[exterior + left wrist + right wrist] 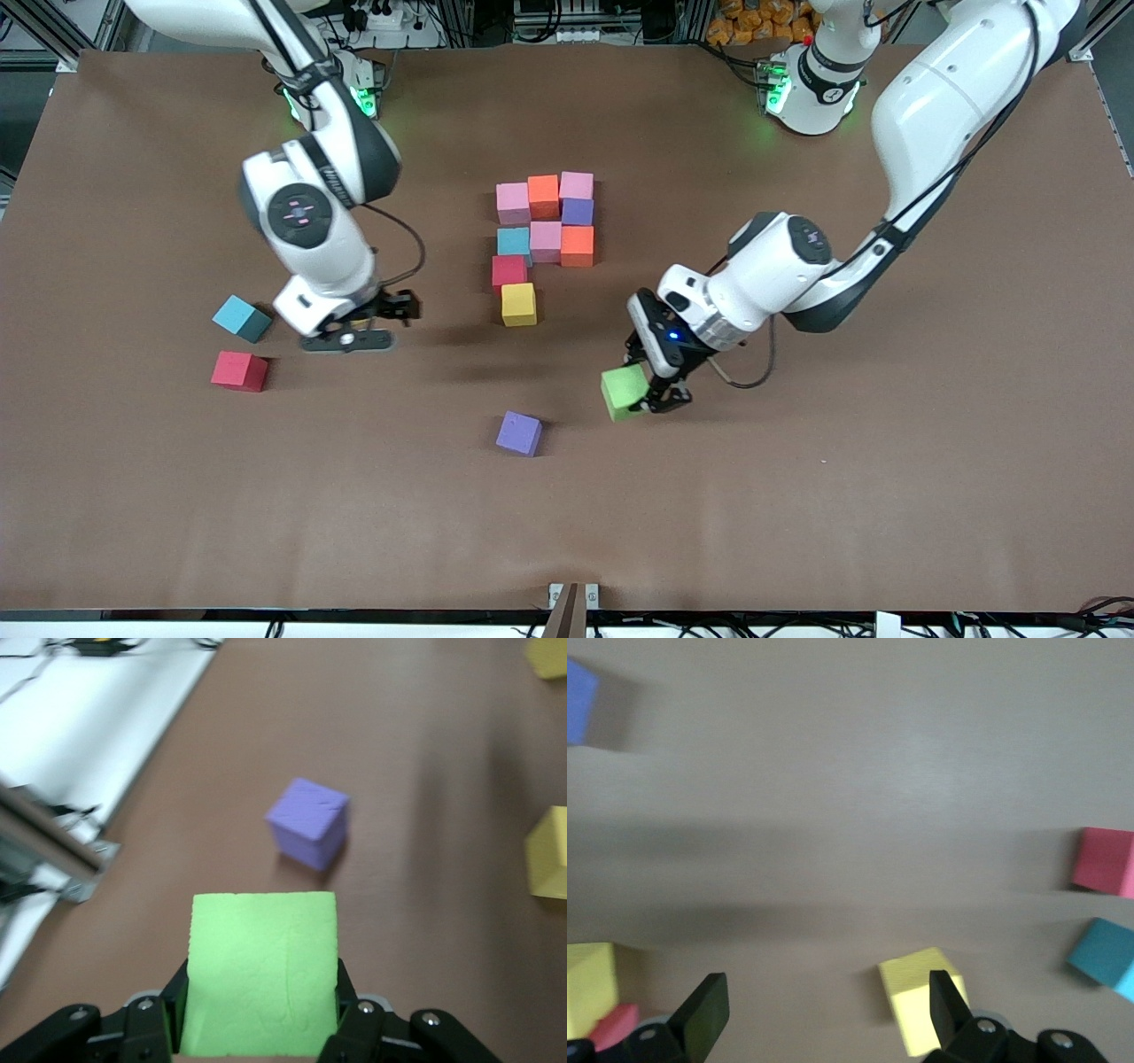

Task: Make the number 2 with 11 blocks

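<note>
Several blocks form a partial figure mid-table: pink, orange, pink in the farthest row, then purple, then light blue, pink, orange, then red and yellow. My left gripper is shut on a green block, well above the table on the figure's near side. A loose purple block lies close by. My right gripper is open over another yellow block, which sits under one finger and is hidden in the front view.
A light blue block and a red block lie loose toward the right arm's end of the table. The brown table has a bare stretch near the front camera.
</note>
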You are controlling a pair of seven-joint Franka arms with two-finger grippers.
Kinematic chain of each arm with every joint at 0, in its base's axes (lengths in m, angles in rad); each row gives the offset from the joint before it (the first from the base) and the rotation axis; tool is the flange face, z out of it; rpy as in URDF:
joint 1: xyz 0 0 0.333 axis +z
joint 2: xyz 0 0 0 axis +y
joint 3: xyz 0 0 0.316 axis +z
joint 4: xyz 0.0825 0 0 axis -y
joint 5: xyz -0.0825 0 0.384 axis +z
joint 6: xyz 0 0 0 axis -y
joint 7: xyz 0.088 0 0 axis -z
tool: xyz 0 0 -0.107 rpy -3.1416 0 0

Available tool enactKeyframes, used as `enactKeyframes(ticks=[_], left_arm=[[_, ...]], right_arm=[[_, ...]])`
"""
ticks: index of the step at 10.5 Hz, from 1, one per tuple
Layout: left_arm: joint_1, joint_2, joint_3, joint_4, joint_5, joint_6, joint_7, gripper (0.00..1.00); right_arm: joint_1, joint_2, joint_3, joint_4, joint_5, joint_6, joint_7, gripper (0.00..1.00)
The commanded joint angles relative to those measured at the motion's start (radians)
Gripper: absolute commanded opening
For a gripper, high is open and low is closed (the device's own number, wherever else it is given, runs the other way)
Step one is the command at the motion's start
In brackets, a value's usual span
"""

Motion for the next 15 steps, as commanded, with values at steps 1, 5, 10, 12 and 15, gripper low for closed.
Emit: enactKeyframes(ticks=[1,5,10,12,15], left_arm=[[-0.066,0.049,-0.001,0.022,0.008,0.004,0.019,0.00],[-0.240,0.082,0.038,0.054,-0.018,0.005,0.024,0.03],[-0.196,0.076,0.011,-0.052,-0.015,0.002,0.075,0.04],[-0.146,0.076,-0.039,-0.078,-0.016,0.000,0.075,0.04],[-0.121,0.074,-0.063,-0.120,-0.016,0.000,0.078,0.04]], right_arm=[[-0.024,-0.020,-0.052,-0.050,0.019,-0.004,-0.180,1.00],[-0.107,-0.016,-0.053,-0.214,0.021,0.154,-0.444,1.00],[-0.110,-0.025,-0.048,-0.389,0.058,0.366,-0.462,1.00],[-0.110,-0.025,-0.047,-0.418,0.071,0.405,-0.460,1.00],[-0.110,-0.037,-0.030,-0.420,0.101,0.402,-0.457,1.00]])
